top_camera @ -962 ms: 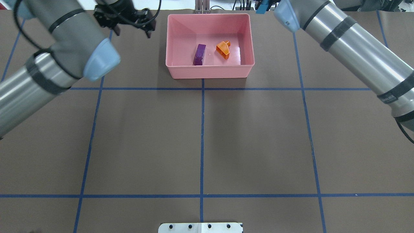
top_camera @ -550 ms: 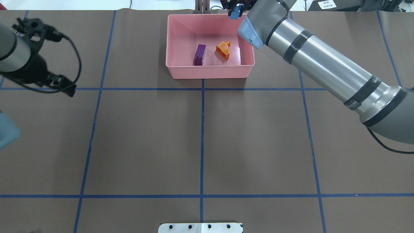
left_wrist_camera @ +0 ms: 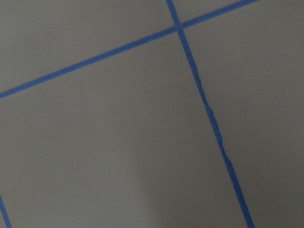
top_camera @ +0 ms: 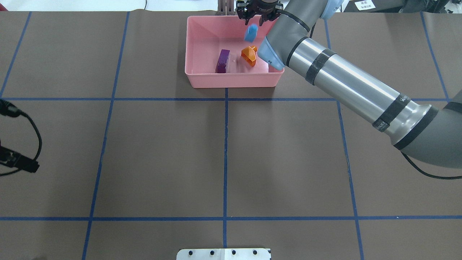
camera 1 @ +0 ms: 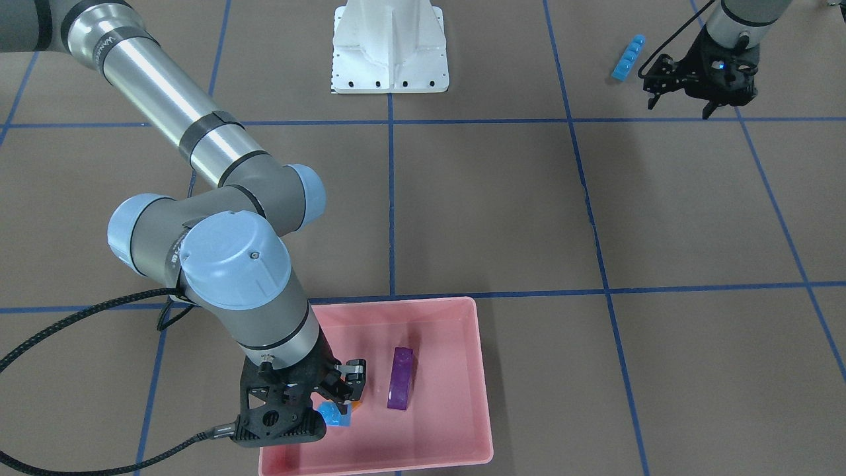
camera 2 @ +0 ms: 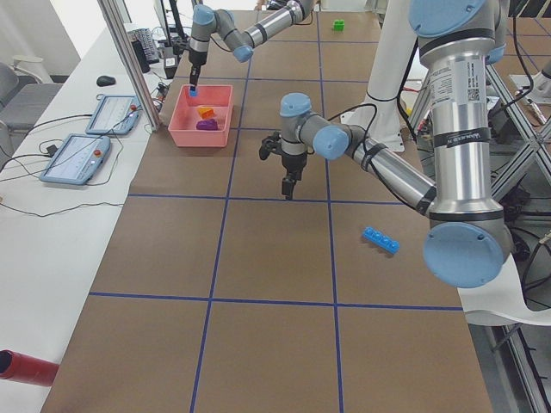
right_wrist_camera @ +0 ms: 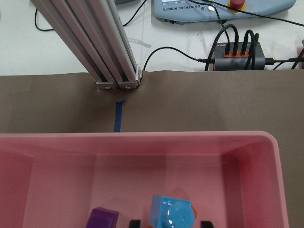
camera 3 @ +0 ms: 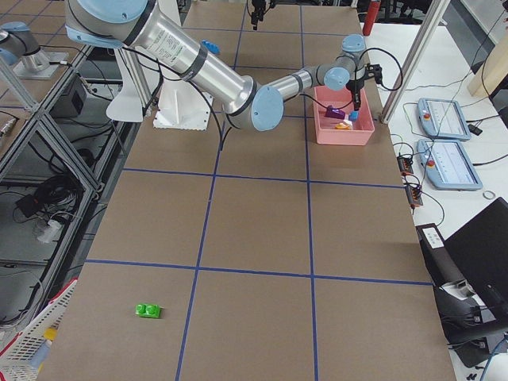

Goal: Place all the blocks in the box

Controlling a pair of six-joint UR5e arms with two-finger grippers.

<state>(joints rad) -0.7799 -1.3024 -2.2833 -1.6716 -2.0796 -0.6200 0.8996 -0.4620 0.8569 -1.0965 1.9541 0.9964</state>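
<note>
The pink box point(top_camera: 234, 80) stands at the table's far middle and holds the purple block point(top_camera: 222, 60) and the orange block point(top_camera: 249, 56). My right gripper point(top_camera: 258, 21) hangs over the box's far right part. Its jaws stand apart. The small light-blue cube point(top_camera: 250, 32) is just below them, tilted and not gripped; in the right wrist view it point(right_wrist_camera: 172, 213) sits between the fingertips with gaps. My left gripper point(camera 1: 679, 106) is open and empty above the table, close to the long light-blue bar point(camera 1: 628, 58). The green block point(camera 3: 148, 310) lies far off on my right side.
The white robot base point(camera 1: 390, 46) stands at the near edge. An aluminium post point(right_wrist_camera: 102, 52) and cables stand just behind the box. The left wrist view shows only brown table and blue tape lines point(left_wrist_camera: 204, 95).
My right arm swung left over the box with the cube, which now hangs lower under opened jaws. My left arm pulled back from the far left toward the near left edge.
</note>
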